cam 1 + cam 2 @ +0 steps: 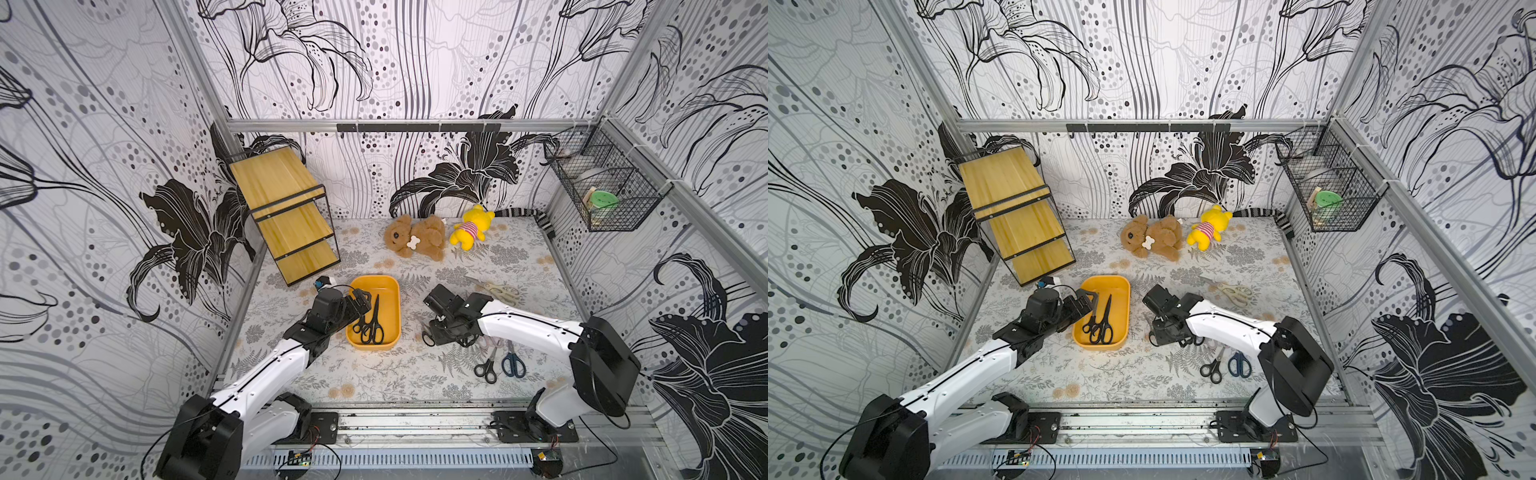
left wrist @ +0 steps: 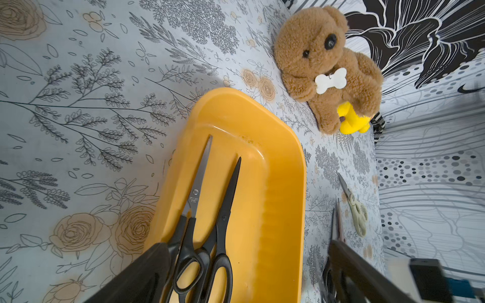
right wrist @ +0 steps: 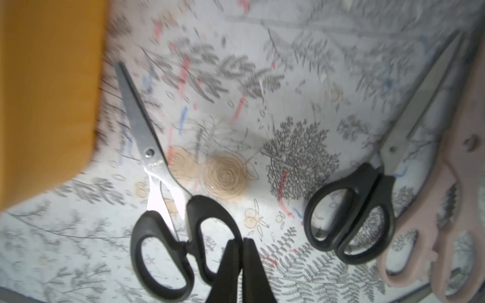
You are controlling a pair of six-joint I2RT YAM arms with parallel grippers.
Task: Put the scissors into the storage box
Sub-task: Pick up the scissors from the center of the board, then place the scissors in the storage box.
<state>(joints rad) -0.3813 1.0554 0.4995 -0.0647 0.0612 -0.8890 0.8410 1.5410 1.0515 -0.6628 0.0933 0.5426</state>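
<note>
Orange-yellow plastic marks the storage box (image 1: 392, 291) in both top views. It sits left of centre on the floral table (image 1: 374, 374), with two black pairs of scissors (image 1: 372, 326) inside, blades toward the back wall. The left gripper (image 1: 360, 300) hangs above the box's left edge, spread wide and holding nothing. Right of the box the right arm (image 1: 532, 328) bends down to the table. A cream pair (image 1: 496, 289) lies beyond it, and a small black pair (image 1: 486, 368) and a dark blue pair (image 1: 513, 363) lie side by side nearer the front. The left wrist view looks along the box, where a steel-bladed pair (image 2: 199, 181) and a black-bladed pair (image 2: 227, 199) rest with handles overlapping; a brown teddy (image 2: 330, 65) lies beyond. The blurred right wrist view shows the right gripper (image 3: 240, 246), fingers pressed together against a handle loop of a black pair (image 3: 157, 183) held above the table just beside the box. They pinch the loop. Another black pair (image 3: 367, 210) lies right against a pinkish pair (image 3: 451, 215).
</note>
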